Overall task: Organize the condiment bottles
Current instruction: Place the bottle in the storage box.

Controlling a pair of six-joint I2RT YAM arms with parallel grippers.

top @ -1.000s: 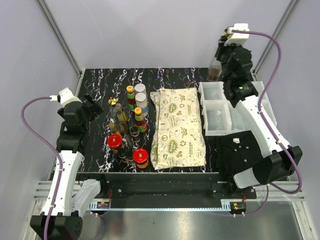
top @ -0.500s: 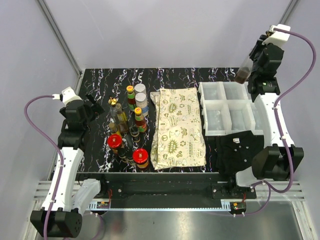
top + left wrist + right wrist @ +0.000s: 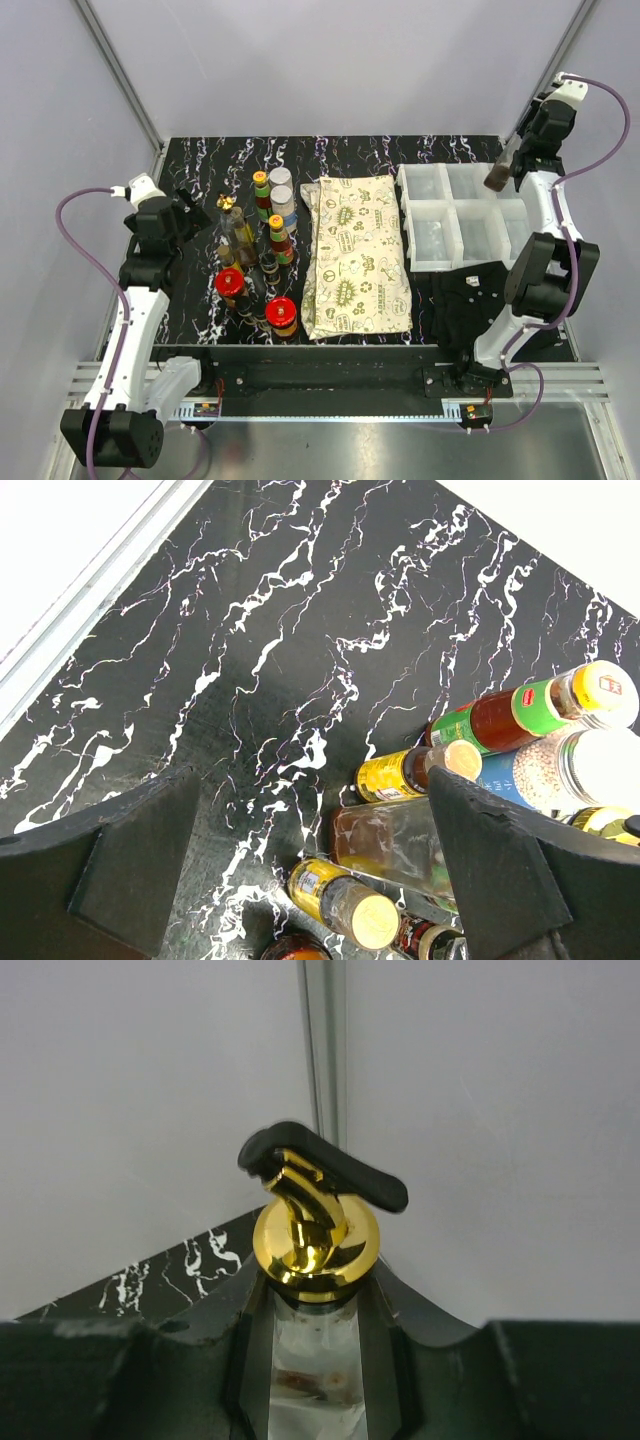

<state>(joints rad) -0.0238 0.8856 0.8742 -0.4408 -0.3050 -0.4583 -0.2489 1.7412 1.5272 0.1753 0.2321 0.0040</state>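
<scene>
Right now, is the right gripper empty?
No: the right wrist view shows the right gripper shut on a bottle with a gold pourer top.

Top view looks down over the whole black white-veined table (image 3: 200, 170); left wrist, close above, shares its clustered glass bottles (image 3: 268, 262); right wrist faces the far right corner.

left arm (image 3: 133, 305) folded low on the left, left gripper (image 3: 188, 214) jaws wide apart; right arm (image 3: 548, 215) stretched high at far right, right gripper (image 3: 510, 162) clamped on gold-capped bottle (image 3: 315, 1238)
</scene>
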